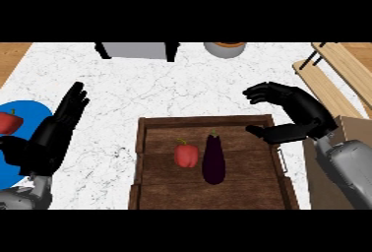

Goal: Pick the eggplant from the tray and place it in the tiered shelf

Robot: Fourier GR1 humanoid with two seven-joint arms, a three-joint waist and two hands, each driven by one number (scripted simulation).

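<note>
Centrally, the dark wooden tray (211,189) sits on the white marble table (167,88), and the long dark-purple eggplant (213,159) lies in it, just right of a red bell pepper (186,154). Over the tray's far right corner, the right hand (298,114) hovers with fingers curved but spread, gripping nothing. Left of the tray, the left hand (52,133) rests with straight fingers by a blue plate (27,111). The light wooden tiered shelf (333,74) stands beyond the tray's right side.
</note>
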